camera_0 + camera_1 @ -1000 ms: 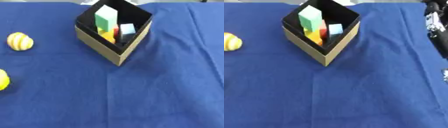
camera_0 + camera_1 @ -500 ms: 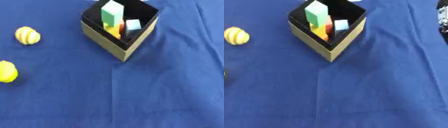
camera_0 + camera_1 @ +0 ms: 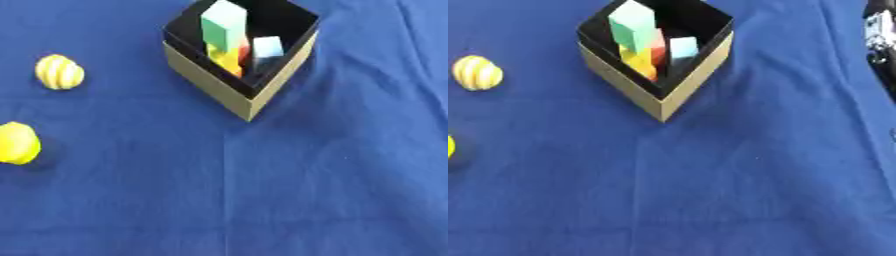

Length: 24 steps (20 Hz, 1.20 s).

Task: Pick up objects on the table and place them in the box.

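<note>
A plain yellow ball [image 3: 17,143] lies at the left edge of the blue-covered counter [image 3: 332,180], a toy croissant beyond it. The box [image 3: 229,86] holds green [image 3: 222,26], yellow, red and pale blue blocks [image 3: 267,48]. A dark arm part [image 3: 880,40] shows far right; its hand's state cannot be told.

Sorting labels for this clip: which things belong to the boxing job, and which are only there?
Job:
box
green block, light blue block, yellow piece, inside it
toy croissant
plain yellow ball

Only there:
blue cloth
</note>
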Each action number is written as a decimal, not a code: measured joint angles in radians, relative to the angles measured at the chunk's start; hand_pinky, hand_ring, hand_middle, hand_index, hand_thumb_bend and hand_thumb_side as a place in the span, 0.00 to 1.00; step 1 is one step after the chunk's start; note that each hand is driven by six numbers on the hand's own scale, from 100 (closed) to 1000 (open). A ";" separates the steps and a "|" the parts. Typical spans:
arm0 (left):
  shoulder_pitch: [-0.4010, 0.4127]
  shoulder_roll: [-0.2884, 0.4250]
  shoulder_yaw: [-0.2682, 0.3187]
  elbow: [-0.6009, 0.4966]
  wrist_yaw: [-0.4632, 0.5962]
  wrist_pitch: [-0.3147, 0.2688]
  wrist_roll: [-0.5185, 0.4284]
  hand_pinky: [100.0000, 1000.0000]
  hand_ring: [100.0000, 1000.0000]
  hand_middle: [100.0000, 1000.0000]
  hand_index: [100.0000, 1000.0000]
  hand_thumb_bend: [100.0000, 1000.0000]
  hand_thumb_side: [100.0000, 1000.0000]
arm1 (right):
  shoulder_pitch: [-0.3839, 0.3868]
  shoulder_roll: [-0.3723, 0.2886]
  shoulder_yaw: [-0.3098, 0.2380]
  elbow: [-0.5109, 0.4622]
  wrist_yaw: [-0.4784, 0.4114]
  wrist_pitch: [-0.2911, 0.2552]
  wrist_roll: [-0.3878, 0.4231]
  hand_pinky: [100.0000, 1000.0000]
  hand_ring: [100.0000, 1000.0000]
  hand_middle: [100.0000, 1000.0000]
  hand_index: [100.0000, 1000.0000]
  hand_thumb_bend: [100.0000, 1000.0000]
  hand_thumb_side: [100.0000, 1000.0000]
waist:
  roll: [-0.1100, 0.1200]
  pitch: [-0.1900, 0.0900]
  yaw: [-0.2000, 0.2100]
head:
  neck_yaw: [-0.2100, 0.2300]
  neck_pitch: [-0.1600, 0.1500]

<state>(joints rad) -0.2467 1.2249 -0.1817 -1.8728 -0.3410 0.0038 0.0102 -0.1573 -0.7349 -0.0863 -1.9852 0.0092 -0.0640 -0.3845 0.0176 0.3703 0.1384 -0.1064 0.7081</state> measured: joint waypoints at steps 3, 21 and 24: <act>-0.016 0.004 -0.021 0.005 -0.006 -0.016 -0.048 0.92 0.86 0.82 0.90 0.25 0.67 | 0.001 0.000 0.000 0.000 0.002 0.003 -0.003 0.82 0.83 0.71 0.82 0.00 0.71 | 0.002 0.000 -0.001 | 0.004 0.000; -0.192 -0.007 -0.129 -0.015 0.027 0.027 -0.340 0.93 0.88 0.84 0.88 0.33 0.38 | -0.009 0.001 0.000 0.000 0.001 0.004 -0.002 0.82 0.83 0.71 0.82 0.00 0.71 | -0.001 0.000 -0.032 | 0.089 -0.005; -0.199 -0.016 -0.130 0.019 0.007 0.043 -0.389 0.93 0.88 0.83 0.87 0.34 0.38 | -0.010 0.002 0.000 0.000 0.001 0.004 -0.002 0.82 0.83 0.71 0.82 0.00 0.71 | -0.002 0.001 -0.032 | 0.089 -0.008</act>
<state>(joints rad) -0.4457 1.2087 -0.3113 -1.8539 -0.3337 0.0464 -0.3789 -0.1669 -0.7329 -0.0861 -1.9852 0.0103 -0.0600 -0.3860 0.0158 0.3712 0.1061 -0.0174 0.7003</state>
